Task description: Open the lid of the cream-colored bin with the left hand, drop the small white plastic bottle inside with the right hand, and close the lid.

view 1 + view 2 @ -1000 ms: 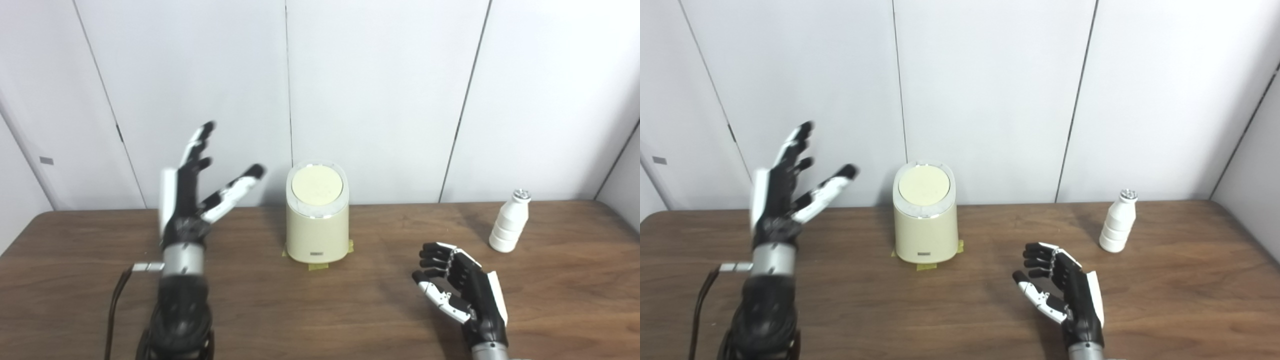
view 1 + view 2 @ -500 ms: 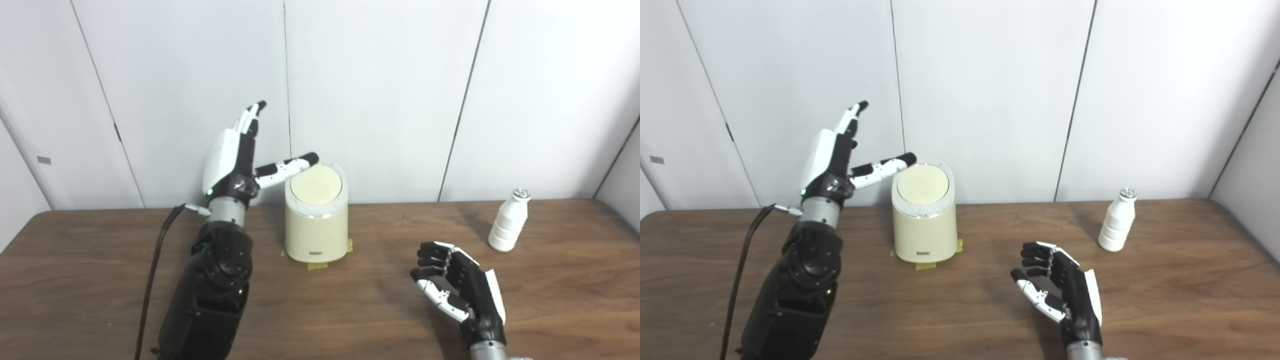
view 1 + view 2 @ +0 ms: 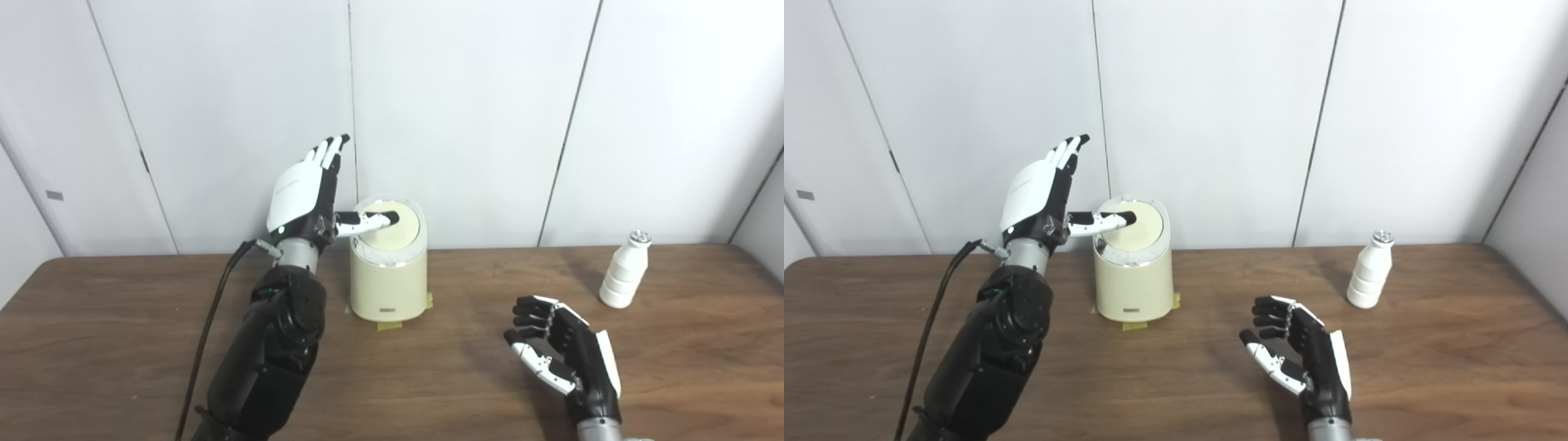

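Observation:
The cream-colored bin [image 3: 388,282] stands upright at the back middle of the table, its round lid [image 3: 399,228] lying flat on top. My left hand [image 3: 306,196] is raised just left of the bin, open with fingers pointing up, and its thumb reaches out over the lid. The small white plastic bottle [image 3: 624,271] stands upright at the back right. My right hand [image 3: 563,355] hovers low over the table in front and to the left of the bottle, open with fingers loosely curled, holding nothing.
Yellow tape [image 3: 389,324] marks the bin's base on the brown wooden table [image 3: 429,380]. A black cable [image 3: 211,318] runs along my left arm. White wall panels [image 3: 465,110] stand right behind the table's back edge.
My left hand has swung from the left of the table up to the bin, and its thumb is now over the lid. The right hand and the bottle have stayed put.

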